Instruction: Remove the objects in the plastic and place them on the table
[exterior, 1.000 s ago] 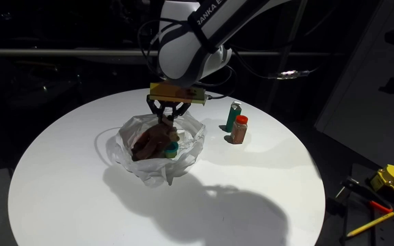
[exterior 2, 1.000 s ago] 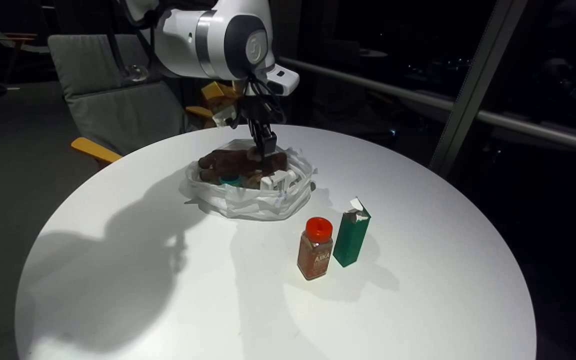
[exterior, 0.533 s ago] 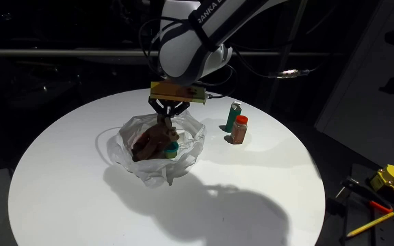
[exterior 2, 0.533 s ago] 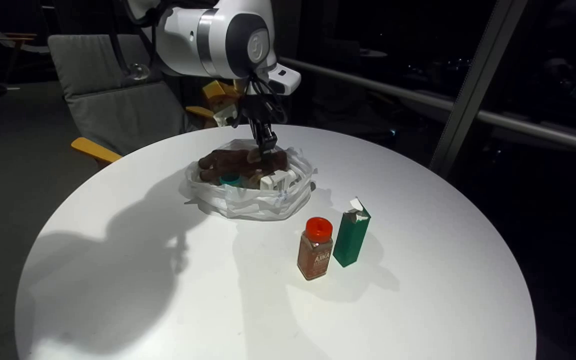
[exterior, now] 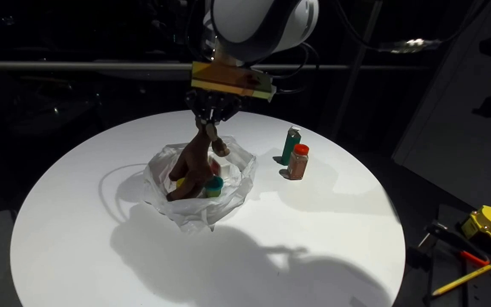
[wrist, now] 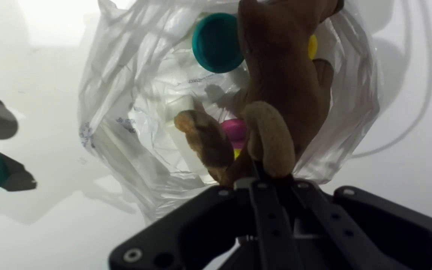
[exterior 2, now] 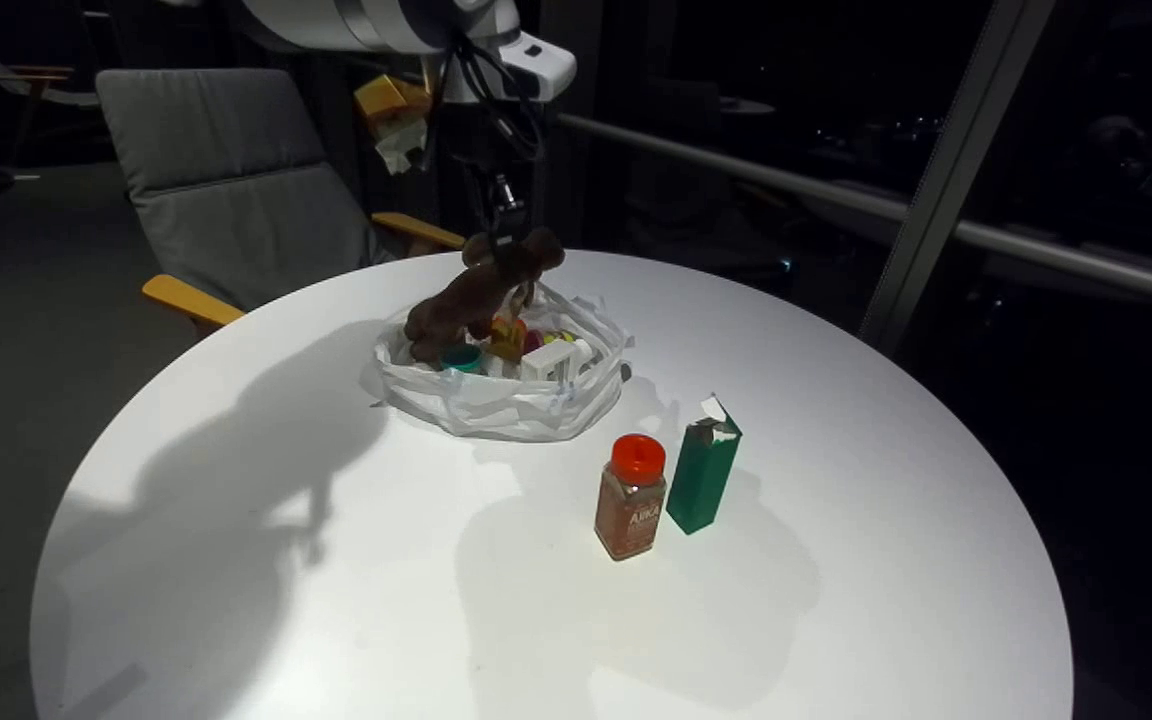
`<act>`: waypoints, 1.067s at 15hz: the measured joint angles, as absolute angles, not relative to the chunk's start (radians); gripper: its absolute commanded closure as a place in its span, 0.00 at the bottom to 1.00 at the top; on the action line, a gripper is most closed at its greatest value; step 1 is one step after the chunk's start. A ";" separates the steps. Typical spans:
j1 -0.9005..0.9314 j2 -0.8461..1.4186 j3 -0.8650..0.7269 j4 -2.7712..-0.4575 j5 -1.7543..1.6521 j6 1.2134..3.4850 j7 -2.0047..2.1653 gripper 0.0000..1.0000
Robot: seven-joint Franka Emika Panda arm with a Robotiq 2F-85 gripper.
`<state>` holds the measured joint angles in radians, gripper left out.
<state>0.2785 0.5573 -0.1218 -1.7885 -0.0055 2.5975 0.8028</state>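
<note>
A: Grasp?
B: End effector [exterior: 210,122] closed down, fingers drawn nearly together, pinching the plush animal [exterior: 196,155] at the head, by the ears.
A: Its look?
B: Dark brown, smooth-bodied; tan muzzle, tan inner ear. Species unclear. Hangs slantwise directly beneath the end effector, head raised above the bag's rim, legs down inside it.
A: The bag?
B: Plastic bag [exterior 2: 506,410], white, translucent, crumpled, mouth spread wide on the table [exterior 2: 886,500], below the end effector. Inside: a teal-topped tub [wrist: 218,43] just beside the animal's body; a white box-shaped item [exterior 2: 544,358]; a magenta item [wrist: 234,129], partly hidden behind the head; an orange item [exterior 2: 509,335]. A yellow thing [wrist: 312,47] peeks past the body, mostly covered.
A: Other containers?
B: Two, well aside from the end effector and lower, upright, near each other: red-capped jar [exterior 2: 630,515], reddish-brown contents; green carton [exterior 2: 703,480], torn at the top, contents hidden.
</note>
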 measured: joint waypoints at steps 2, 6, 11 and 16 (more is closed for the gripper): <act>0.289 0.454 -0.122 -1.885 -0.035 2.598 0.803 0.98; 0.293 0.242 -0.118 -2.071 -0.117 2.602 0.803 0.98; 0.252 -0.031 -0.065 -2.298 -0.150 2.611 0.801 0.98; 0.164 -0.201 -0.002 -2.461 -0.089 2.572 0.735 0.98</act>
